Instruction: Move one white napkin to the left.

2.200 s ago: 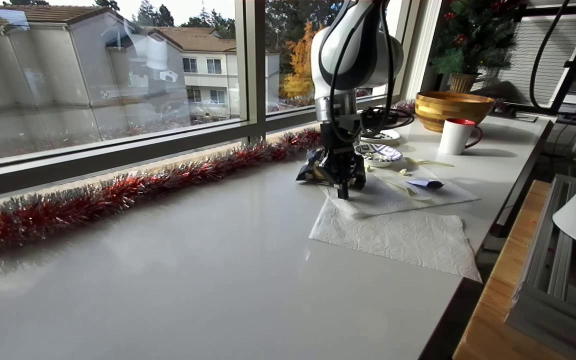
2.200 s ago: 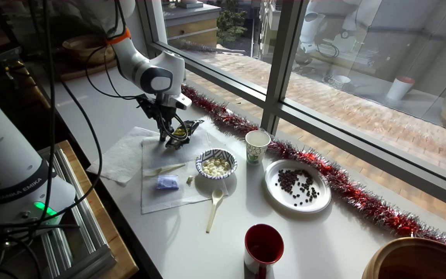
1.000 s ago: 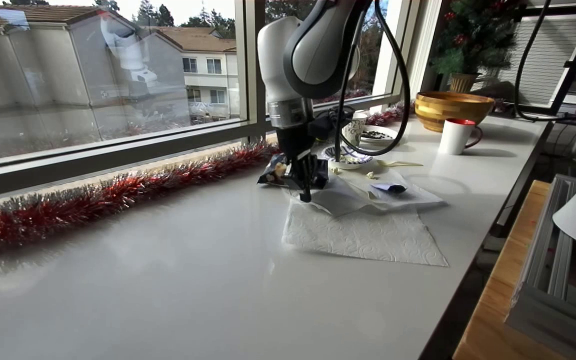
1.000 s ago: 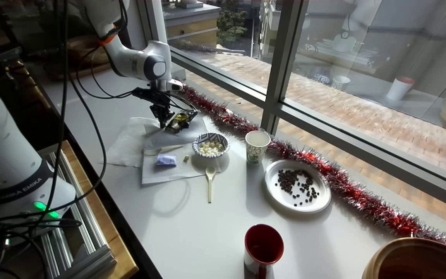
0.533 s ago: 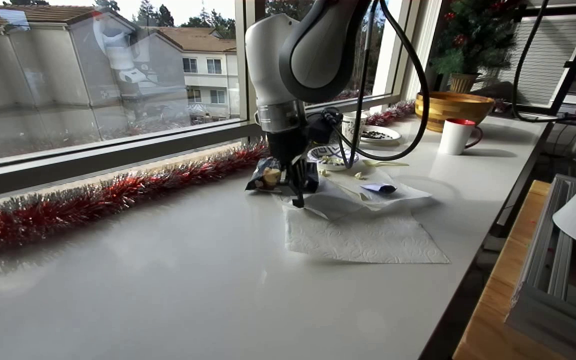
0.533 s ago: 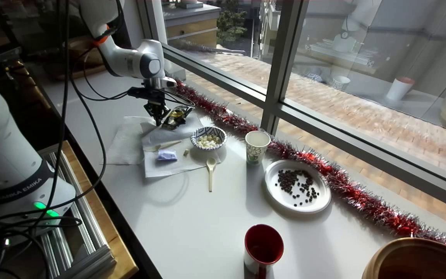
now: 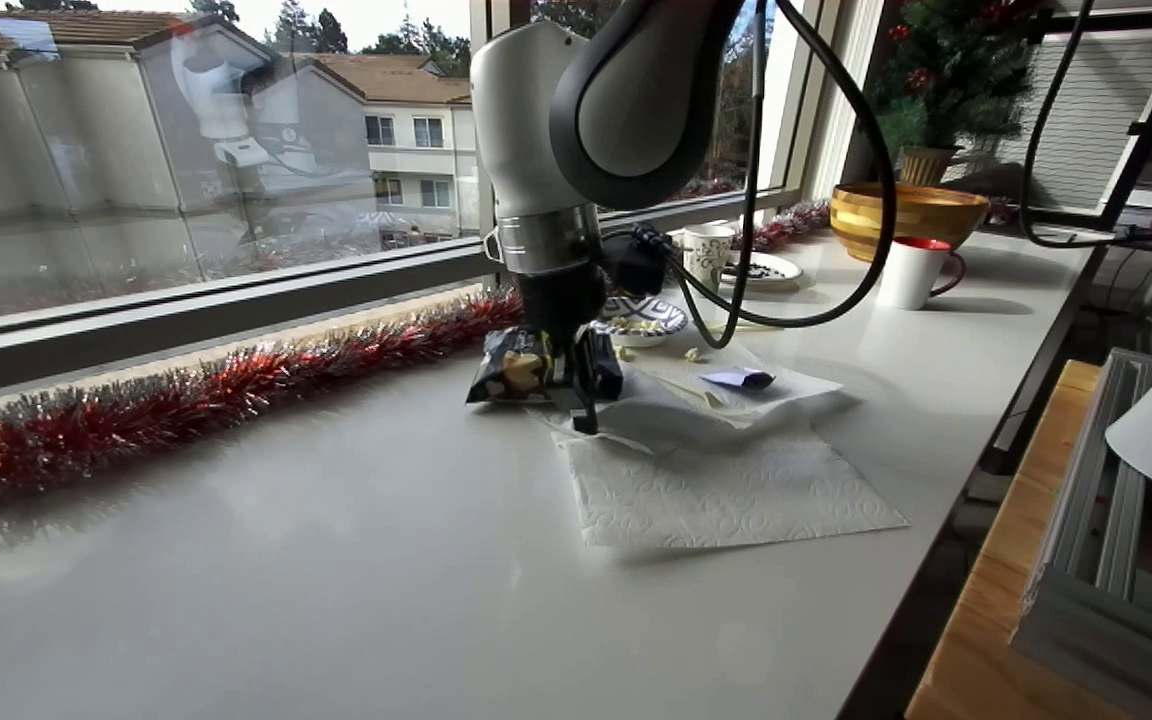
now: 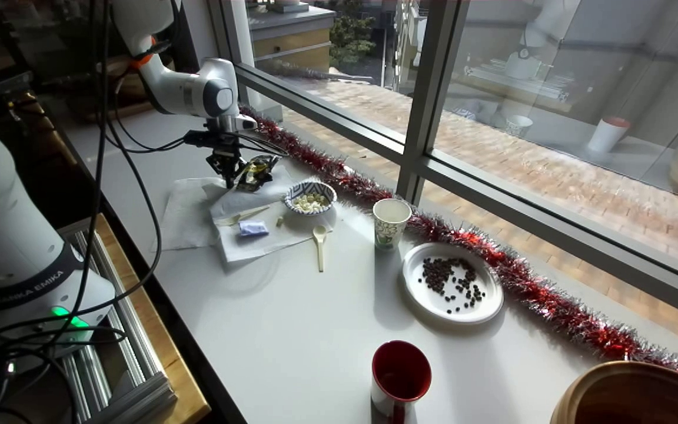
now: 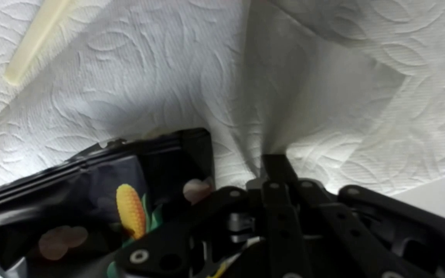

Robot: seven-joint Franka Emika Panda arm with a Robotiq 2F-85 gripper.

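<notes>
Between the tips of the pincer, a pleat of the upper white napkin is held; the fingers stand together, clamped on it. In the wrist view, creases run up to the tips, but the fingers mask the pinch itself. Whether the lower white napkin is caught as well, I cannot tell; it lies partly covered by the upper one and reaches from near the pincer toward the robot's base.

Just beside the pincer, on the window side, sits a black snack bag printed with a corn cob. It is cropped by the edges of the wrist view and overlapped by the pincer, so contact cannot be confirmed.

Beyond the pincer, toward the mug, the upper white napkin bears a pale utensil and a lilac packet. The utensil leaves the wrist view at the top; its head, pale on white, is hard to make out. Past the bag from the pincer stands a patterned bowl of pale pieces. Well apart on the counter, a white plate of dark pieces appears partly behind a paper cup in an exterior view. Farthest from the pincer, a wooden bowl is cut off at the corner of an exterior view.
</notes>
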